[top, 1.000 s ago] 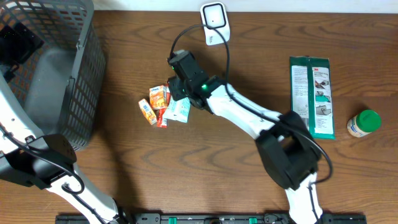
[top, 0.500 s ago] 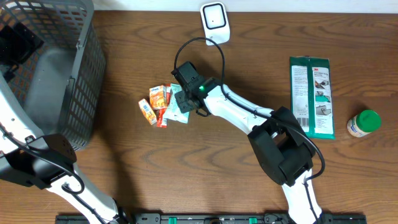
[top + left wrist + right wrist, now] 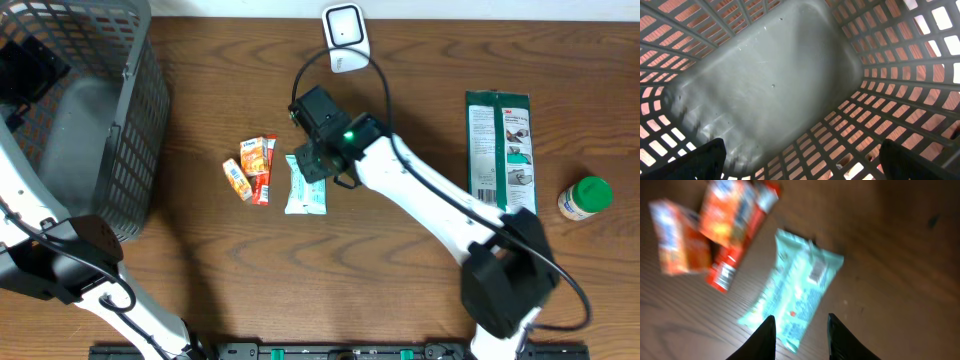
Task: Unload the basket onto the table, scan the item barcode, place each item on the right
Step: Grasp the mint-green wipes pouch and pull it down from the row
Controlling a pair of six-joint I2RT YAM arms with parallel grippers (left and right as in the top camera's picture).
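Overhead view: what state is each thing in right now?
teal packet, flat on the table, not held
right gripper, jaws open above the teal packet, empty
left gripper, jaws wide open, facing into the basket
scanner, untouched
orange packs, lying clustered
jar, green cap on

A grey mesh basket [image 3: 140, 130] stands far left on the wooden table [image 3: 200, 280]. Three small orange and red snack packets [image 3: 256, 160] lie bunched near the middle. At the right lies a flat green pack [image 3: 501, 155], with a green-lidded jar [image 3: 584, 198] just beside its near end.
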